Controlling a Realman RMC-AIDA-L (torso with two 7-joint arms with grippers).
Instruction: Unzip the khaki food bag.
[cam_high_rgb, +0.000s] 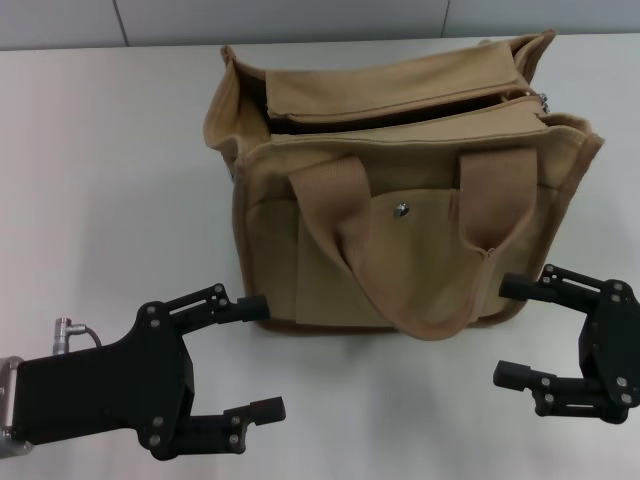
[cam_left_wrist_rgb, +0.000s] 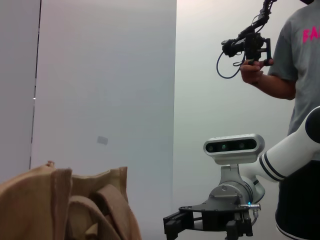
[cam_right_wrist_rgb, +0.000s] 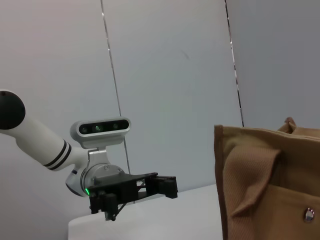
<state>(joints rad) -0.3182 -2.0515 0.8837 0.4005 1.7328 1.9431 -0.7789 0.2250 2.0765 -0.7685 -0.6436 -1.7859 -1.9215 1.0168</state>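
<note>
The khaki food bag (cam_high_rgb: 400, 200) stands upright in the middle of the white table (cam_high_rgb: 100, 180), pocket and metal snap (cam_high_rgb: 400, 209) facing me. Its front handle (cam_high_rgb: 430, 318) hangs down over the pocket. A dark gap runs along the top zipper (cam_high_rgb: 400, 112), and the silver pull (cam_high_rgb: 545, 98) sits at the bag's right end. My left gripper (cam_high_rgb: 264, 357) is open and empty at the bag's lower left corner. My right gripper (cam_high_rgb: 506, 331) is open and empty at its lower right corner. The bag also shows in the left wrist view (cam_left_wrist_rgb: 65, 210) and the right wrist view (cam_right_wrist_rgb: 265, 185).
In the left wrist view, a person (cam_left_wrist_rgb: 300, 75) stands behind the right arm holding a camera rig (cam_left_wrist_rgb: 247, 47). The right wrist view shows the left gripper (cam_right_wrist_rgb: 167, 185) beyond the bag, against a plain wall. The table's far edge runs just behind the bag.
</note>
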